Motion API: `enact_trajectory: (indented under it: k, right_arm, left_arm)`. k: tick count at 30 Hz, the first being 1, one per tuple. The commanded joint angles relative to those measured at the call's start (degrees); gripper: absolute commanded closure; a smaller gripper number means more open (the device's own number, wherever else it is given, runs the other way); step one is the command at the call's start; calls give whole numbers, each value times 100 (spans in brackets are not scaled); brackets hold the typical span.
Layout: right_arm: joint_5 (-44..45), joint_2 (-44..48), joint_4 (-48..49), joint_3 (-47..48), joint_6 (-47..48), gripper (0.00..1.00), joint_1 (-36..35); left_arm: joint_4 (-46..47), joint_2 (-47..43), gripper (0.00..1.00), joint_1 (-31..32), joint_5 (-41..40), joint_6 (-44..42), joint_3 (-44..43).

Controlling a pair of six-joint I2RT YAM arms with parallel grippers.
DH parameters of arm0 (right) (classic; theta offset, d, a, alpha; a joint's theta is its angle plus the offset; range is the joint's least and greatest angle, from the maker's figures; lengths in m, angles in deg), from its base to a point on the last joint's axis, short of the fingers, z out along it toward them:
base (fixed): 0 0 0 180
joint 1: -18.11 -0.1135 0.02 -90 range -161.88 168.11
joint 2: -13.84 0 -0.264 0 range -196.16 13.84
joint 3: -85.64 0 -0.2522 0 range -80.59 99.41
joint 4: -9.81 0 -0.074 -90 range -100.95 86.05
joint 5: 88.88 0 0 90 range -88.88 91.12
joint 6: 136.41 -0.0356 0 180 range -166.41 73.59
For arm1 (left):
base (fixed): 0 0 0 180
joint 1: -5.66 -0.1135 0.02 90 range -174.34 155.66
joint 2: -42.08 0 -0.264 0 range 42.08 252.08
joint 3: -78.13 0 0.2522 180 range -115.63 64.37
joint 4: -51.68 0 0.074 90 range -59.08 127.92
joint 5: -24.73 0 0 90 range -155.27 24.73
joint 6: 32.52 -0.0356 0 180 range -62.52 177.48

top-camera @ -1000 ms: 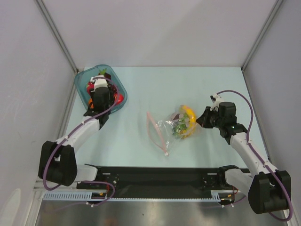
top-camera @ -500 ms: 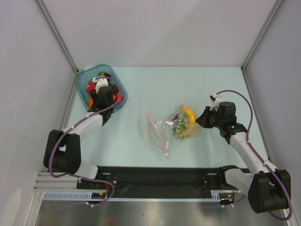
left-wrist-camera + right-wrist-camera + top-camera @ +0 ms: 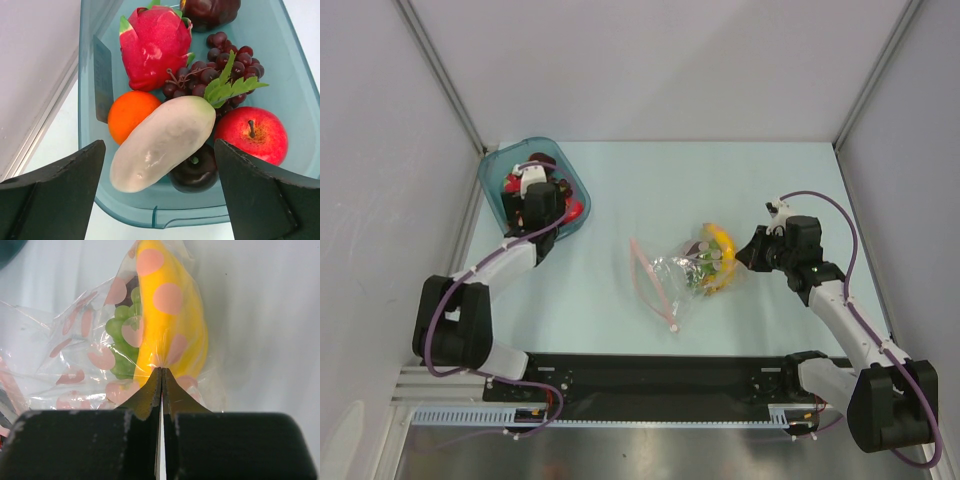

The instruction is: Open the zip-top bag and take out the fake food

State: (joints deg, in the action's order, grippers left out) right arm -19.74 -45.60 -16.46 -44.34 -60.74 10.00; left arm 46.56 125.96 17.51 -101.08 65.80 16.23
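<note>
The clear zip-top bag (image 3: 685, 270) lies mid-table, its pink zip strip (image 3: 650, 272) to the left. My right gripper (image 3: 748, 253) is shut on the bag's right end. In the right wrist view its jaws (image 3: 161, 369) pinch the plastic (image 3: 75, 345) just before a yellow banana (image 3: 170, 320) and green grapes (image 3: 121, 337) inside. My left gripper (image 3: 535, 188) stands open over the teal tray (image 3: 500, 165). Between its jaws (image 3: 160, 146), untouched, a white oval piece (image 3: 165, 137) lies in the tray beside an orange (image 3: 131, 115).
The tray (image 3: 200, 212) also holds a red dragon fruit (image 3: 155, 45), dark purple grapes (image 3: 215, 75), a red apple (image 3: 252, 132) and a dark round fruit (image 3: 197, 172). It sits at the back left near the enclosure wall (image 3: 390, 150).
My left gripper's jaws have opened and it has moved slightly farther over the tray. The right arm and the bag have not moved.
</note>
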Motion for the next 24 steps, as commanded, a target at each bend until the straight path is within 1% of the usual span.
enact_trajectory:
  k: [1,5,7,11,12,14,15,16,17,20,21,22,23,24]
  right_arm:
    - [-58,3,197,154,70,100,39]
    - [-58,11,170,154,70,100,39]
    - [-58,11,179,163,70,100,39]
    - [-58,11,170,172,53,100,39]
    - [-58,11,170,172,53,100,39]
    - [-67,11,162,189,53,100,39]
    - [-67,3,161,189,62,100,39]
    - [-76,11,153,189,53,100,39]
    - [-76,11,144,198,53,100,47]
    - [-85,29,153,190,44,100,39]
    - [-85,29,144,189,44,100,47]
    - [-85,29,153,207,44,100,47]
    - [-85,20,153,207,44,100,47]
    - [-93,20,161,198,35,100,47]
  left_arm:
    - [103,-354,6,-8,91,-85,-126]
    - [6,-880,9,255,249,-146,-64]
    - [-117,-1048,9,580,320,-172,-29]
    - [-214,-1505,11,1300,847,-383,225]
    - [-214,-1706,12,1571,1222,-427,383]
    - [-240,-1857,14,1801,1619,-428,533]
    - [-310,-1979,16,1959,1952,-393,690]
    - [-346,-2050,17,2030,2042,-349,762]
    - [-415,-2120,26,2179,2243,-340,841]
    - [-355,-2550,34,2382,2806,-278,1201]
    - [-294,-2700,43,2444,3208,-252,1402]
    - [-258,-2945,46,2488,3360,-217,1473]
    - [-249,-3069,51,2584,3536,-164,1526]
    - [-258,-3166,53,2628,3677,-129,1605]
